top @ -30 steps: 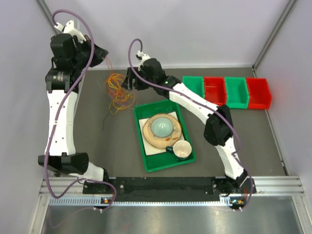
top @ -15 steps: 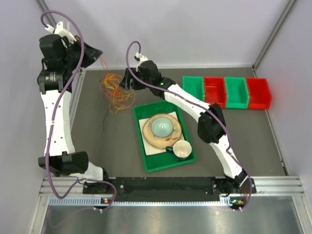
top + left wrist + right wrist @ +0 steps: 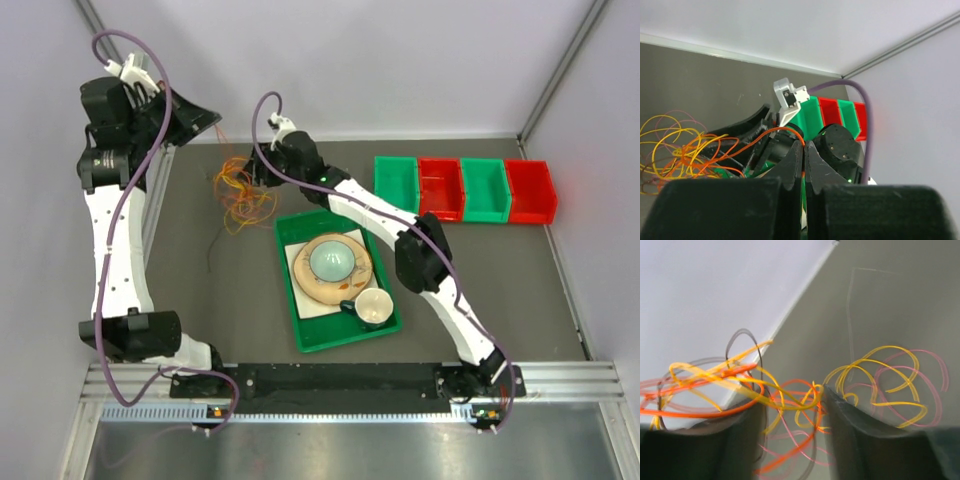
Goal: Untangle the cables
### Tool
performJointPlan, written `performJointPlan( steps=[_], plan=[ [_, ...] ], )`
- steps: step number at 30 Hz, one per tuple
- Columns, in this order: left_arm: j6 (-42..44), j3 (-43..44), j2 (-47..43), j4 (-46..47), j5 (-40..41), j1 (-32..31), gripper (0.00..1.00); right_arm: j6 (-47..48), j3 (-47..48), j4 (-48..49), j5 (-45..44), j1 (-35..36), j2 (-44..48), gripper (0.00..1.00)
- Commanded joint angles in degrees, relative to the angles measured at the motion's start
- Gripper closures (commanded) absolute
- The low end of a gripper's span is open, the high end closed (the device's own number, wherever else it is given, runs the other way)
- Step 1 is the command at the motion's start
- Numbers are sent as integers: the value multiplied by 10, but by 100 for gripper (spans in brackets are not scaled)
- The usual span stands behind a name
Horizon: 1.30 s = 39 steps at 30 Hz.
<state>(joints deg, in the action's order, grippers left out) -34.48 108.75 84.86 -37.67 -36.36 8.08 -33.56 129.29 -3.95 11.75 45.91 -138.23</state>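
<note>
No writing, label, brand or number is legible on anything in these views.

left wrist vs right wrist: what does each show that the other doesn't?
Left wrist only: left gripper, jaws shut on an orange cable; the right arm; green and red bins. Right wrist only: right gripper up close, jaws open astride blurred yellow and orange loops. Both: the tangled cables, grey table, white wall.
</note>
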Motion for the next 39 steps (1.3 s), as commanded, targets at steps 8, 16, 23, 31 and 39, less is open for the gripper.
performJointPlan(
  steps=[8,16,23,31,39],
  plan=[
    [-24,-9,-30,47,-16,49,100,9,-82,64,-79,12,72,100],
    [-41,37,-11,60,61,120,100,-15,-263,89,-116,-31,169,100],
    [-74,216,74,50,51,152,100,-28,-216,13,-110,-73,119,100],
    [-153,287,110,117,0,204,100,-40,-181,-25,-113,-100,75,100],
    [-189,302,116,167,-29,219,100,-44,-185,-42,-116,-122,41,100]
  ],
)
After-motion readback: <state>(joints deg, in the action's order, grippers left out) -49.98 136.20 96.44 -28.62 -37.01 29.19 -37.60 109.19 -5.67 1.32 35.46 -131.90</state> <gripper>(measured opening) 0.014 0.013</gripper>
